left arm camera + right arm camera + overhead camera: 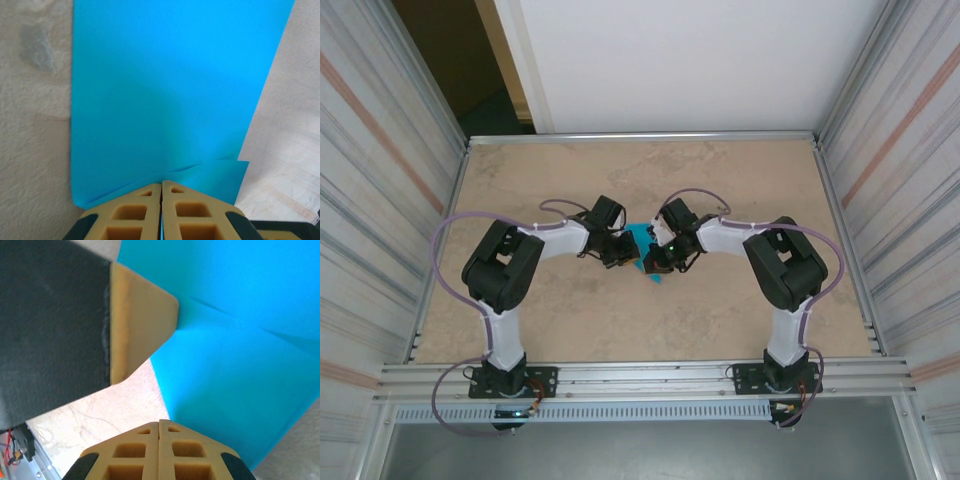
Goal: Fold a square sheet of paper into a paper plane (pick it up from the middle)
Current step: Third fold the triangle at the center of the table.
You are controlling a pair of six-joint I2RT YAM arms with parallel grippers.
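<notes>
The turquoise sheet of paper (640, 238) lies at the table's middle between both grippers, with creases and overlapping layers (170, 90). Whether it has the paper plane's shape I cannot tell. My left gripper (161, 184) is shut on the sheet's near edge, and a thin blue strip shows between its tan fingers. In the top view it (618, 252) sits at the paper's left side. My right gripper (159, 421) is shut, its tips resting at the paper's (240, 340) lower edge with nothing seen between them. The left gripper's finger (142, 315) shows against the sheet in the right wrist view.
The beige table (720, 180) is bounded by an aluminium rail (640, 136) at the back and corrugated walls at both sides. Both arms (500, 265) (785, 265) bend inward from their bases at the near edge.
</notes>
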